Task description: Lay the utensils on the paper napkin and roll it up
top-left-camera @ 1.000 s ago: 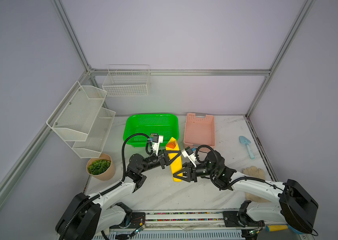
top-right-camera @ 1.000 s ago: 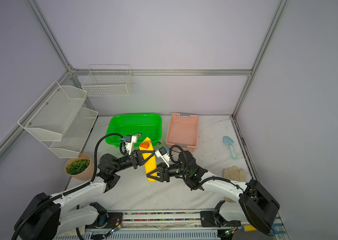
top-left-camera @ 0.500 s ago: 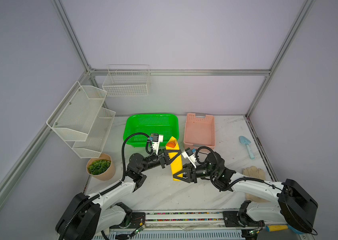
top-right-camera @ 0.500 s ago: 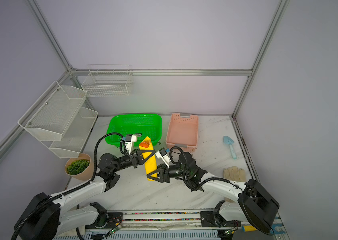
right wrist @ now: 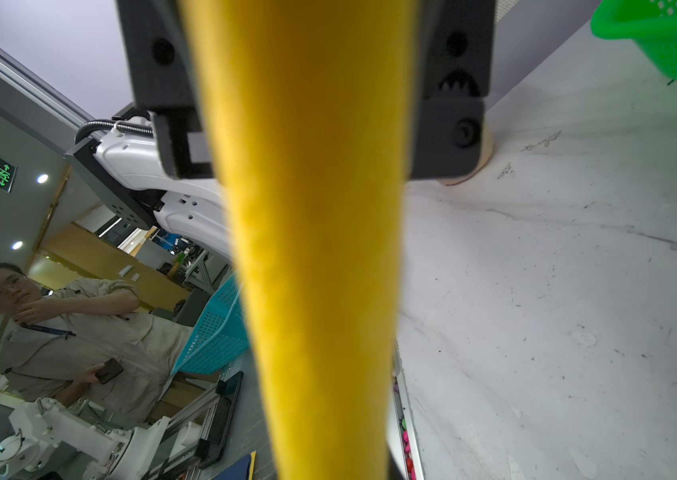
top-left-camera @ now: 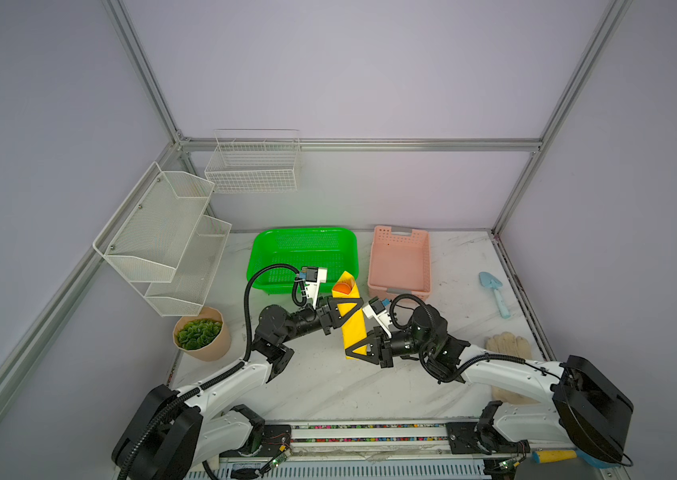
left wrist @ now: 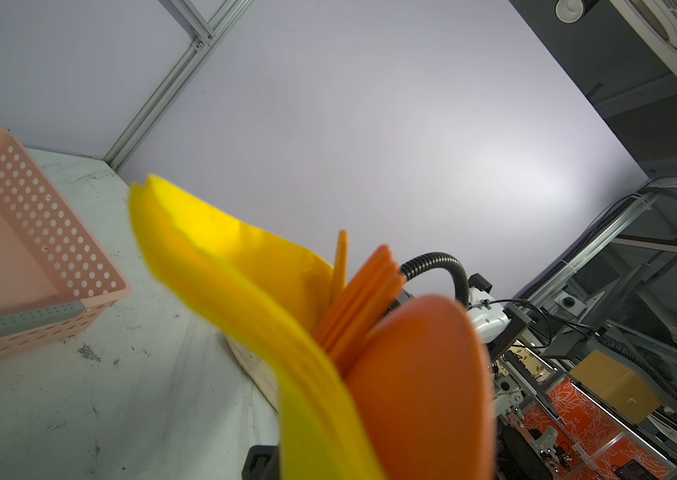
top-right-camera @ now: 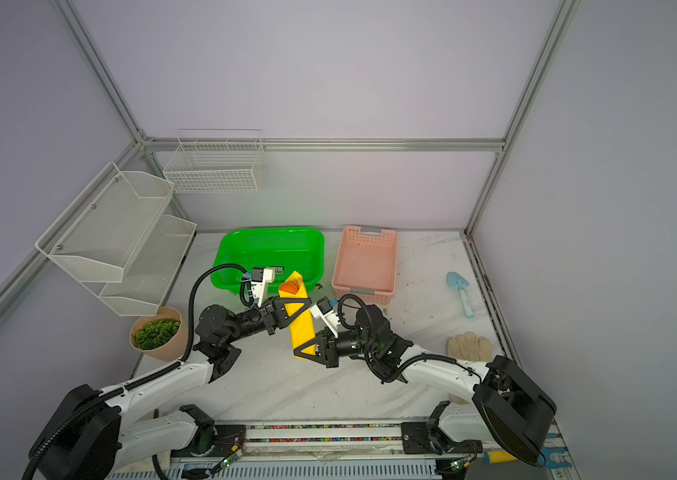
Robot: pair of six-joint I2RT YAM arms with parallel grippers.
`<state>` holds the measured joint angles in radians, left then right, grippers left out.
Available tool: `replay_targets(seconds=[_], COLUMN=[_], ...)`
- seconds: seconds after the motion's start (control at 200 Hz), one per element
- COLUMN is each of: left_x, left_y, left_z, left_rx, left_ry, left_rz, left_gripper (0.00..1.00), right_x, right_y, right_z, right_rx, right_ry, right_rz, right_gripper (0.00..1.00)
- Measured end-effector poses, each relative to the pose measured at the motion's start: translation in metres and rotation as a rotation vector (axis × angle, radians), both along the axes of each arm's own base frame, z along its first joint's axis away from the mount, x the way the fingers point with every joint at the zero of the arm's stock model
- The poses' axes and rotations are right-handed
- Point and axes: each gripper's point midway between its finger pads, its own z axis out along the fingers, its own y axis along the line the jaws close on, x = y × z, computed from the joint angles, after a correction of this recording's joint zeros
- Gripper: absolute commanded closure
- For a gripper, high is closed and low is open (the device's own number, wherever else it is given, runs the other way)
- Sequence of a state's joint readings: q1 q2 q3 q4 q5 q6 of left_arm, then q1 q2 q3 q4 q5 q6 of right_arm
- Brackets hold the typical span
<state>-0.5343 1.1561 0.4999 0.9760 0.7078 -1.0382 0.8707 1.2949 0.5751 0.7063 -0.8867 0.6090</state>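
the left gripper (top-left-camera: 345, 308) is clenched on the upper part of the thin bright yellow paper napkin (top-left-camera: 353, 332), rolled into a slim tube. the right gripper (top-left-camera: 358, 350) grasps the tube's lower end. small orange plastic utensils (left wrist: 370, 303) poke from its open top, the round spoon bowl (left wrist: 419, 374) foremost. the tube is held in front of the green mesh basket (top-left-camera: 303, 249) and the pink perforated basket (top-left-camera: 399, 257).

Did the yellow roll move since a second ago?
No. The napkin roll has kept its place: its top end still sits in the gap between the green basket and the pink basket.
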Motion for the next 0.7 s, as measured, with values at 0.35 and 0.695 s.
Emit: replay_targets(seconds=[0.35,0.695], left_x=[0.003,0.005], left_y=[0.002,0.006], left_z=[0.004,0.014], left_rx=[-0.007,-0.027], left_ry=[-0.019,-0.042], left_rz=[0.023,0.044], left_gripper=[1.0,1.0], right_x=[0.002,0.057], right_y=[-0.001,-0.019], right_z=[0.008,0.046], right_rx=[-0.033,-0.055], right_ry=[-0.025,-0.138], right_rz=[-0.001,-0.084], right_gripper=[0.54,0.33])
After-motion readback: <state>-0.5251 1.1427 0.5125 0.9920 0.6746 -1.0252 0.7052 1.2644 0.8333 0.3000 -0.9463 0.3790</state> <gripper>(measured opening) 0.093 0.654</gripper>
